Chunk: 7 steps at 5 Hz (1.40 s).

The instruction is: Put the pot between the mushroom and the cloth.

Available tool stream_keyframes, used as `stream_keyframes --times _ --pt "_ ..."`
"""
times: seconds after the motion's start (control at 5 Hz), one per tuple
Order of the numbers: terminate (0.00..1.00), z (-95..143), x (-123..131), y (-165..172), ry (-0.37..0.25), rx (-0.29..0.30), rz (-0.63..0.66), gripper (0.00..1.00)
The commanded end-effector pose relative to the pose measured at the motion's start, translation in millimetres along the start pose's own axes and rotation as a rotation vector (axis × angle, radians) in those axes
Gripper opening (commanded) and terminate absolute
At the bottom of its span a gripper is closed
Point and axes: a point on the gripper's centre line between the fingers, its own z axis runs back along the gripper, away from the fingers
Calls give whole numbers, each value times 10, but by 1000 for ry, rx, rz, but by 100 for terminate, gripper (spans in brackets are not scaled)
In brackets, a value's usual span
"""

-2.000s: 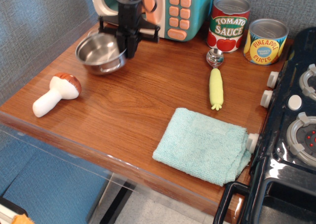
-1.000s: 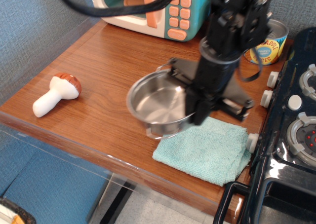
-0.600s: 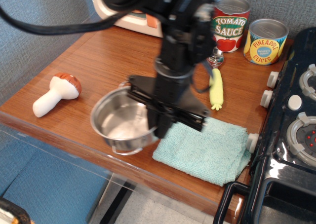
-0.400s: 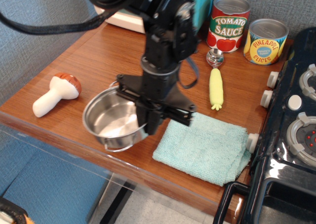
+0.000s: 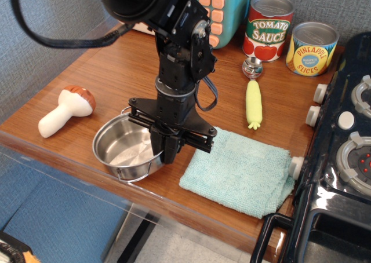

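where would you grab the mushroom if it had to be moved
Grip the toy mushroom with white stem and reddish-brown cap across its thick stem, coming from straight above. It lies on its side on the wooden counter, and the stem is straighter and narrower than the rounded cap.

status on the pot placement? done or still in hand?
Mostly done: the pot sits low at the counter's front edge, between the mushroom and the cloth. In hand: the claw is at the pot's right rim, apparently gripping it. Left: confirm the pot rests flat, open the claw and pull away.
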Motion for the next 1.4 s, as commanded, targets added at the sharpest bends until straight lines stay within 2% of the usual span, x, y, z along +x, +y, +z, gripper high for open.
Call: stream_keyframes --times 0.0,0.2,0.6,0.8,1.2 --pt "0 139 100 240 -69 -29 82 0" --pt "0 196 128 224 -79 -37 78 100" --pt "0 345 158 158 -96 -83 21 100" --pt "0 472 131 99 -103 -77 -27 100" --pt "0 529 110 73 -107 -70 -35 100"
